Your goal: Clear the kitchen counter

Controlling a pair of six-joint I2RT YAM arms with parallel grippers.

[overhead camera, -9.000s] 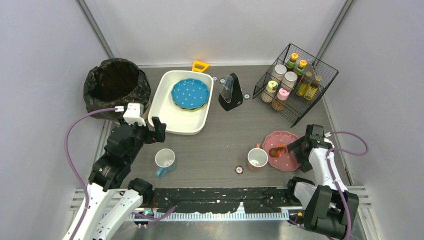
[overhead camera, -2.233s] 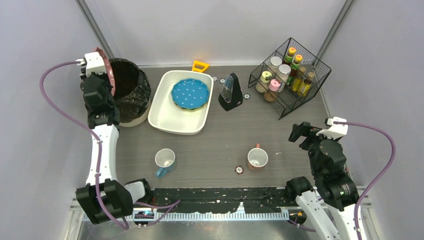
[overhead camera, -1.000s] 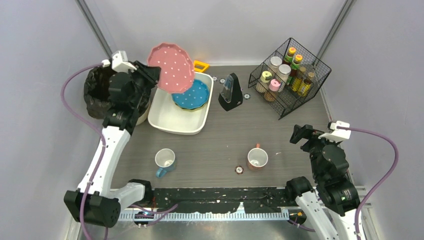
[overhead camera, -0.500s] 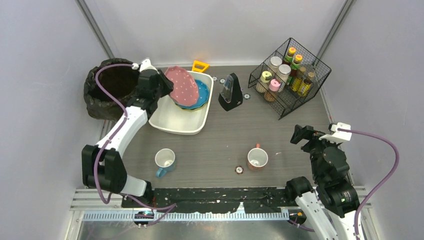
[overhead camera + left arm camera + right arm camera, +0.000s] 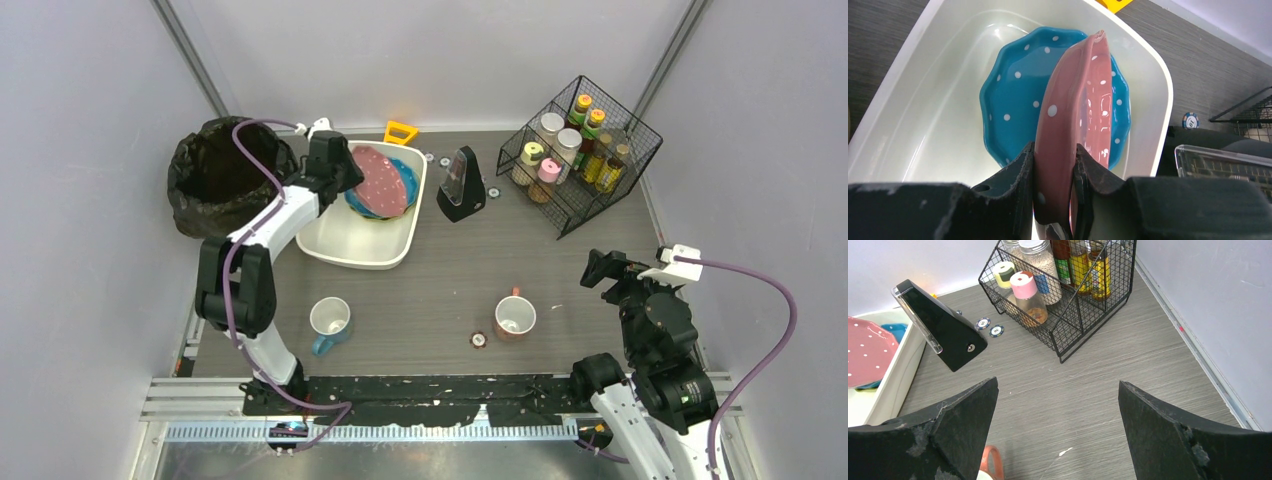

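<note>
The pink plate (image 5: 1083,95) is pinched at its rim by the left tool (image 5: 1054,165) and held on edge (tilted, not flat) over the blue plate (image 5: 1013,100), which lies in the white tub (image 5: 1148,85). Whether the two plates touch cannot be told. The worktop (image 5: 440,290) fills the middle of the top view. On it are carried the tub, a blue-handled mug (image 5: 329,318), a pink mug (image 5: 515,316), a black stand (image 5: 460,185) and a wire rack (image 5: 585,170) of jars. The right tool (image 5: 1058,435) is spread wide over the worktop's right side, with nothing held.
</note>
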